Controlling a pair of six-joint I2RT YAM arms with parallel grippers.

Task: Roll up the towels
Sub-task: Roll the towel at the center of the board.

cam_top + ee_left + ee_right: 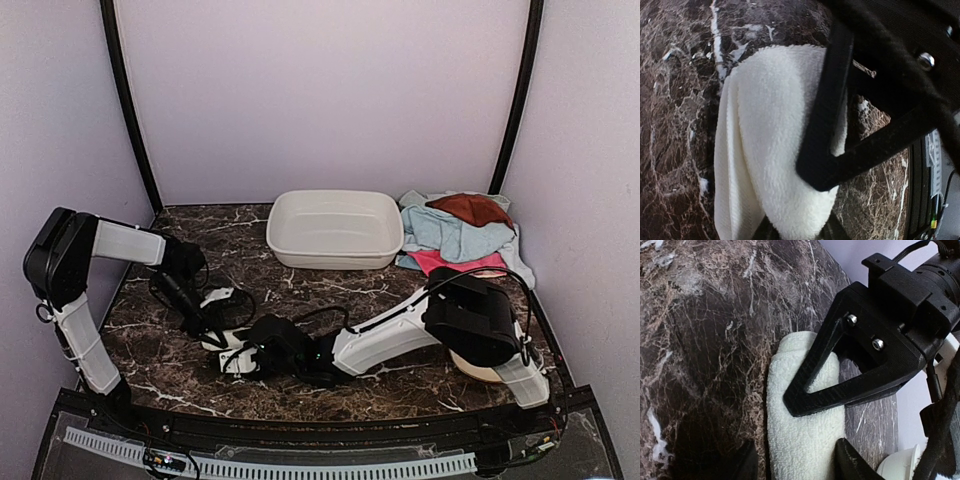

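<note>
Found cream-white towel (775, 150) at 7 o'clock on table (400, 290), partly rolled; noted left gripper (797, 232) opening at one end, right gripper (800, 465) straddling roll with jaws apart; judged first roll unfinished; logged heap of other towels (460, 235) at 2 o'clock beside basin (330, 256), none rolled.

The left arm (125, 242) and the right arm (385, 342) are each built from smooth white link shells joined by bulky black joint housings, with a rounded black block carried at the elbow. The fingers (817, 352) are formed in matt black as hollow triangular frames with a faintly ridged surface, and two small silver screws (878, 344) are set where the frame meets its blocky black mount (900, 295). A thick black braided cable (890, 55) is routed past the wrist hardware.
</note>
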